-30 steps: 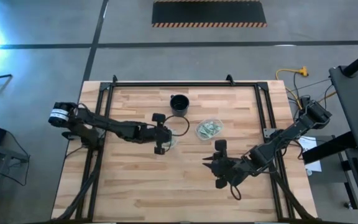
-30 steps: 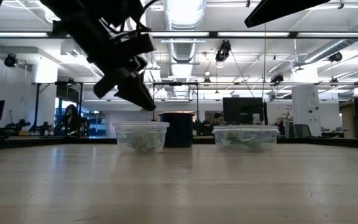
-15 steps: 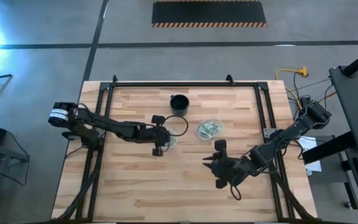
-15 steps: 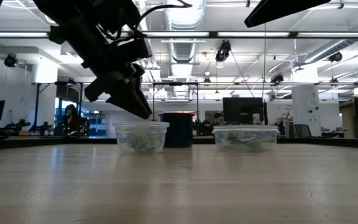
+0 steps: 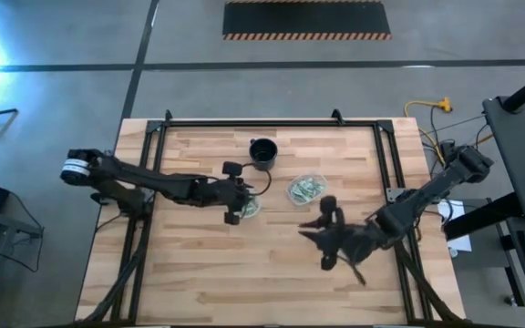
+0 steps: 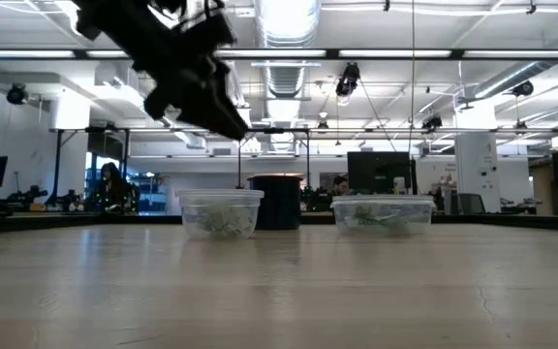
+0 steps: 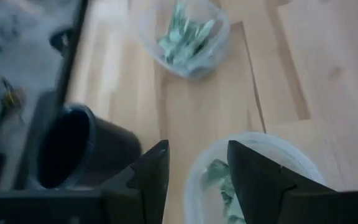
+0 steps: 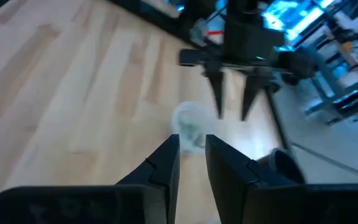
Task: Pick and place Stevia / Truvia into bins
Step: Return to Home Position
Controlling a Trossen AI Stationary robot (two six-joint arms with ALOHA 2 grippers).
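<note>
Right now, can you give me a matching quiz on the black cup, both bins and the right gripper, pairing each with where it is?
Things:
1 black cup
2 left bin
3 right bin
4 right gripper

Places:
A over bare table, holding nothing
B just under the left gripper
C farthest back
D packets inside, nothing above it

Pairs: 1-C, 2-B, 3-D, 4-A

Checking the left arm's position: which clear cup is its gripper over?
The left-hand clear cup, beneath the left gripper; the other clear cup stands apart, farther right.
</note>
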